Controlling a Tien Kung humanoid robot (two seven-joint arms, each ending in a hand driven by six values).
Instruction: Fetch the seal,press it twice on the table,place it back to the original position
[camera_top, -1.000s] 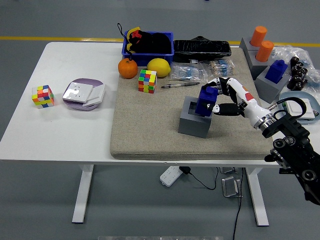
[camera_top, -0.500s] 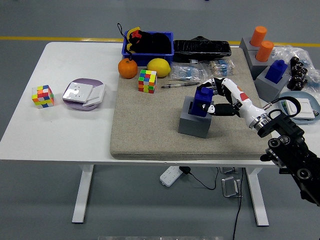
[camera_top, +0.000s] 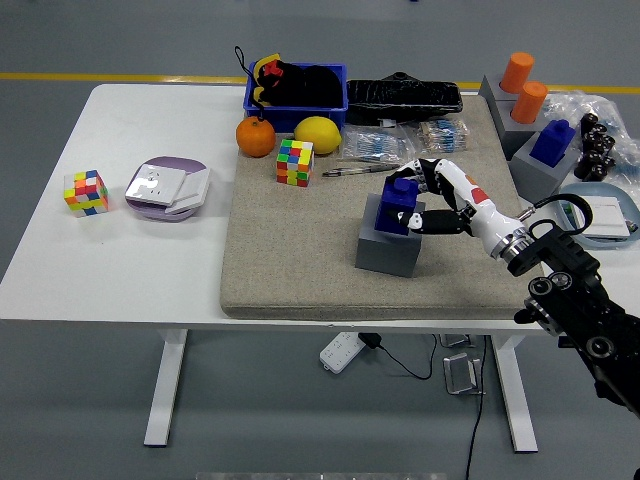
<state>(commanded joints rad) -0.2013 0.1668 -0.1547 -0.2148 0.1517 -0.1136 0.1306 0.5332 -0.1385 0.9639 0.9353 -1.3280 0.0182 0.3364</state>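
The blue seal (camera_top: 399, 203) stands in the slot of a grey block holder (camera_top: 389, 243) on the beige mat (camera_top: 300, 250). My right hand (camera_top: 432, 200) comes in from the lower right and its fingers (camera_top: 440, 172) are wrapped around the seal. The seal sits low in the holder. My left arm is out of view.
On the mat's far side lie a Rubik's cube (camera_top: 295, 162), an orange (camera_top: 255, 137), a lemon (camera_top: 318, 134), a pen (camera_top: 358, 169) and plastic packets (camera_top: 400, 140). A blue basket (camera_top: 296, 88) stands behind. At right are grey holders with orange (camera_top: 522, 85) and blue (camera_top: 551, 141) seals. On the left are another cube (camera_top: 86, 192) and a purple plate with white socket boxes.
My right hand has moved the seal left and down, from tilted at the holder's top to seated in its slot.
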